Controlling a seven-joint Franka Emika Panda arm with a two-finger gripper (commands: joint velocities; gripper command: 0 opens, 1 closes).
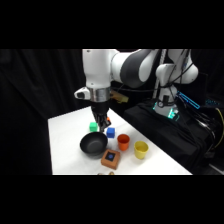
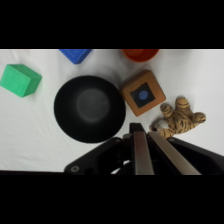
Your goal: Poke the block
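The block (image 2: 143,93) is a flat orange-brown square with a black square with a blue dot in it on top. It lies on the white table just right of a black bowl (image 2: 90,108). In the side view the block (image 1: 110,158) sits near the table's front edge. My gripper (image 1: 101,122) hangs high above the table, nearly over the block. In the wrist view the gripper (image 2: 144,134) has its two fingers pressed together, shut on nothing, with the tips pointing toward the block's near corner.
A small green cube (image 2: 20,80), a small blue cube (image 2: 75,54) and an orange-red cup (image 2: 140,53) ring the bowl (image 1: 93,145). A yellow cup (image 1: 141,149) stands to the right. A striped toy tiger (image 2: 177,117) lies beside the block.
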